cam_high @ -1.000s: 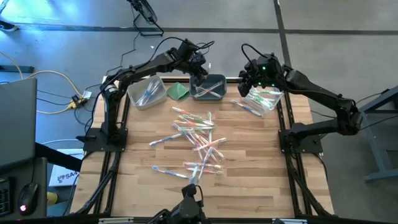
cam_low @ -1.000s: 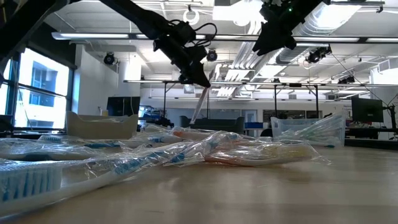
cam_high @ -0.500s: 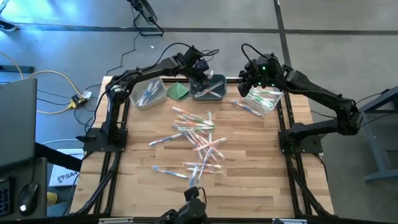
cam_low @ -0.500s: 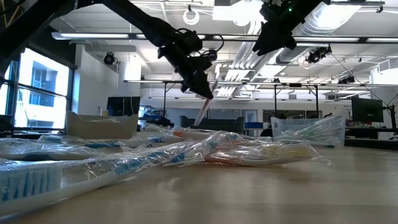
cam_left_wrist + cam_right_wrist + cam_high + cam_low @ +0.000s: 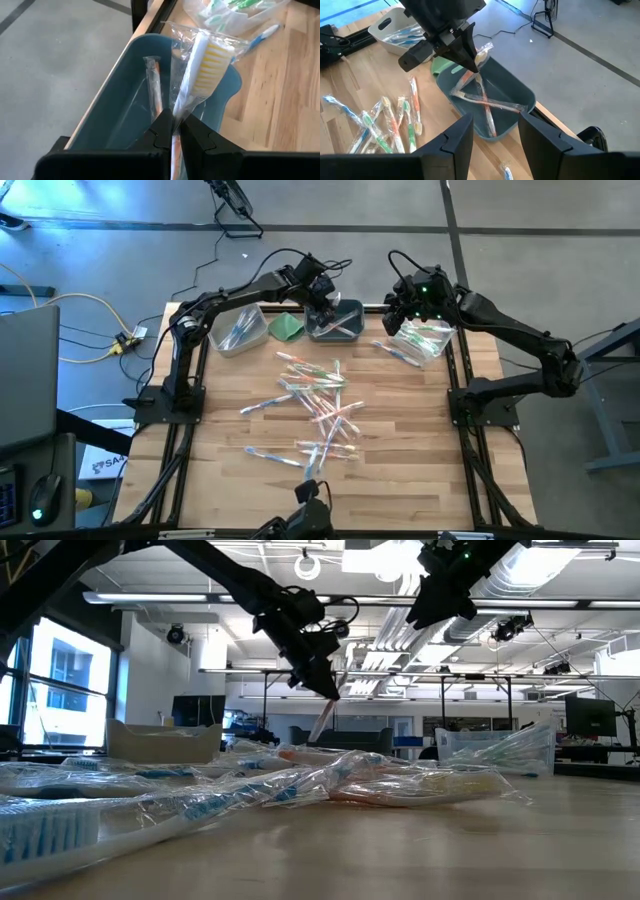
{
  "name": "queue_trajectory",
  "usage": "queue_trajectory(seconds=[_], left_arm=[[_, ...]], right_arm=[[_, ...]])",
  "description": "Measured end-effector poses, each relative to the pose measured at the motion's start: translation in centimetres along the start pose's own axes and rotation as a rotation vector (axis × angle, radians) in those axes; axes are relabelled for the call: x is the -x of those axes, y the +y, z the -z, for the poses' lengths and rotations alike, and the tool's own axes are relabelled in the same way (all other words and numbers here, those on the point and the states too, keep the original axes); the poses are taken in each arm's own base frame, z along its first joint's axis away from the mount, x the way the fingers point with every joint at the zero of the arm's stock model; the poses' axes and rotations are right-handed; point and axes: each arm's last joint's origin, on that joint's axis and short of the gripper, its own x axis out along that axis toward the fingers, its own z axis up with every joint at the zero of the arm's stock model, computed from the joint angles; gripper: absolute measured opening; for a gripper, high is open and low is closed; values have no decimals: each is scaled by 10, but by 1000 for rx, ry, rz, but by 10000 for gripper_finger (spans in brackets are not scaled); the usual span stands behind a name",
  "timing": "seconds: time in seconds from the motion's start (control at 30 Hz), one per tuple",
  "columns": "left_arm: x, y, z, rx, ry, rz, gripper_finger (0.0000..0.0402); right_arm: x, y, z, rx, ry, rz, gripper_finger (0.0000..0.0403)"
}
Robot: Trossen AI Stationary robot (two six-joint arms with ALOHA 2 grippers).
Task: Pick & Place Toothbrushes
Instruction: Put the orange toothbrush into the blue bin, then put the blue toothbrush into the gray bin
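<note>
- Two arms reach to the far edge of your table (image 5: 420, 480), and the blue bin (image 5: 340, 320) there serves as the landmark for everything below.
- Your left gripper (image 5: 173, 131) hangs just above the blue bin, its fingers pinched narrow on a wrapped toothbrush (image 5: 200, 75) with a yellow-bristled head.
- From the low camera you see that toothbrush (image 5: 324, 720) slanting down from the left gripper (image 5: 325, 688), its lower end hidden behind the pile.
- Inside the blue bin (image 5: 507, 107) you already have two orange-handled brushes (image 5: 485, 102) lying crossed on the floor of it.
- Your right gripper (image 5: 402, 310) sits to the right of the blue bin, over a clear bin (image 5: 425, 340) that holds green brushes; its fingers (image 5: 452, 145) stand partly open with nothing between them.
- Just left of the blue bin lies a folded green cloth (image 5: 287, 327), and beyond that a pale bin (image 5: 237, 330) with blue brushes in it.
- Nearer to you than the blue bin, a loose pile of wrapped toothbrushes (image 5: 315, 405) is scattered across the middle of the table.
- One blue-handled brush (image 5: 395, 353) lies alone on the wood between the blue bin and the clear bin, closer to the clear one.
</note>
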Motion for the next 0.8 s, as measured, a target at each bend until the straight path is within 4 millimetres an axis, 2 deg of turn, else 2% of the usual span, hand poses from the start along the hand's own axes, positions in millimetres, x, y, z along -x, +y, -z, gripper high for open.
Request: queue_trajectory(seconds=[0.1, 0.33, 0.43, 0.8], left_arm=[[0, 0, 0, -1, -2, -5, 26], [0, 1, 0, 0, 7, -52, 94], [0, 1, 0, 1, 7, -54, 112], [0, 1, -1, 59, -2, -51, 115]], right_arm=[[0, 0, 0, 0, 0, 0, 149], [0, 0, 0, 0, 0, 0, 149], [0, 0, 0, 0, 0, 0, 149], [0, 0, 0, 0, 0, 0, 149]])
